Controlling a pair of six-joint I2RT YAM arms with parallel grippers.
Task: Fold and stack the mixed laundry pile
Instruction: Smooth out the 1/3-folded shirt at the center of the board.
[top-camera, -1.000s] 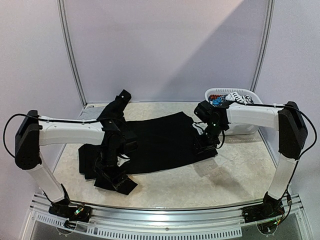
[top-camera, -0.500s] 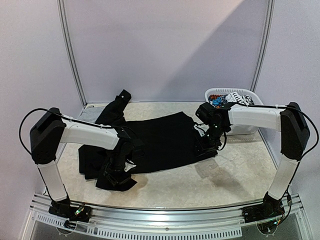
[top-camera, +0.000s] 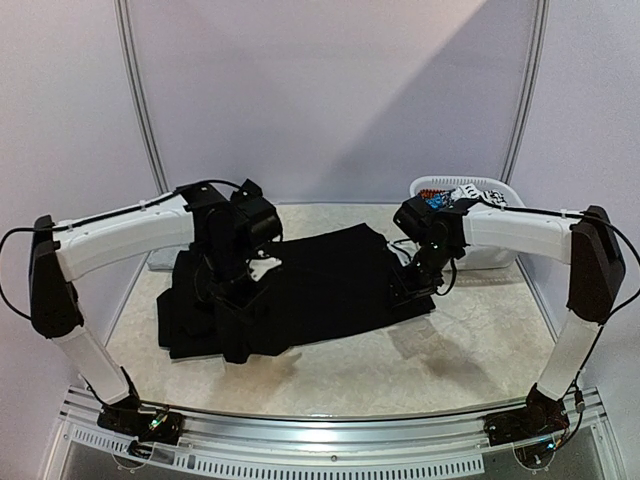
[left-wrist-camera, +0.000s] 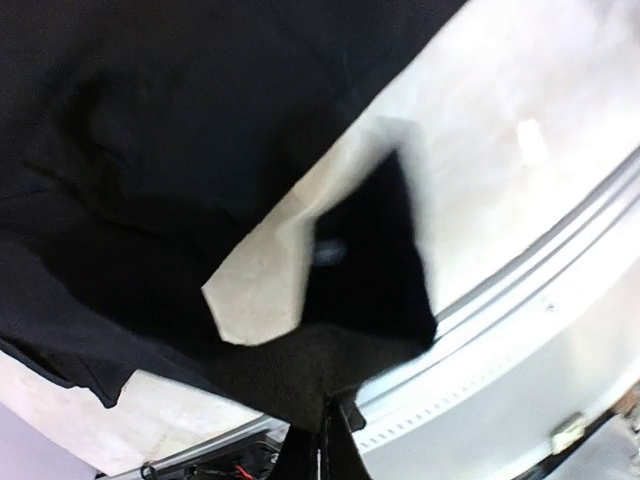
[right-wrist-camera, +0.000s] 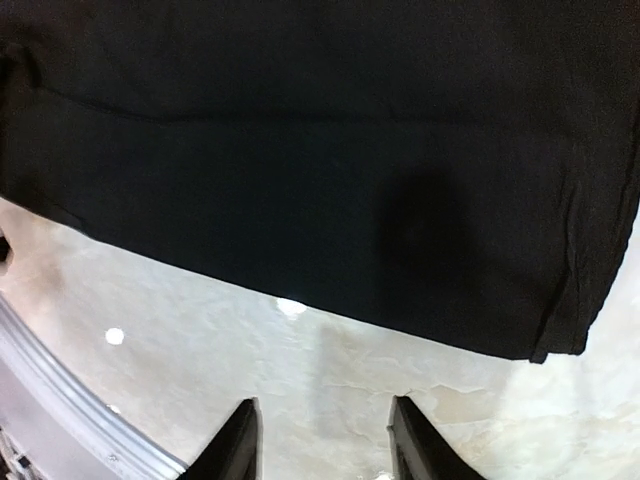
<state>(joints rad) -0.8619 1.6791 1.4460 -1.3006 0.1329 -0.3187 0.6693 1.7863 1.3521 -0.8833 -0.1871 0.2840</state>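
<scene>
The left white-shelled tubular arm (top-camera: 115, 238) and the right white-shelled tubular arm (top-camera: 512, 230) are each carrying a boxy black elbow housing (top-camera: 46, 292). A thin black cable (top-camera: 125, 211) is running along the white links, tied down at intervals. The right gripper's (right-wrist-camera: 325, 405) tapered matte-black fingers (right-wrist-camera: 238, 442) are showing smooth, rounded edges.

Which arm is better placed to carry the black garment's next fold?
Left. The left gripper is shut on a lifted flap of the black garment, ready to carry it across. The right gripper hangs open and empty by the garment's edge.
</scene>
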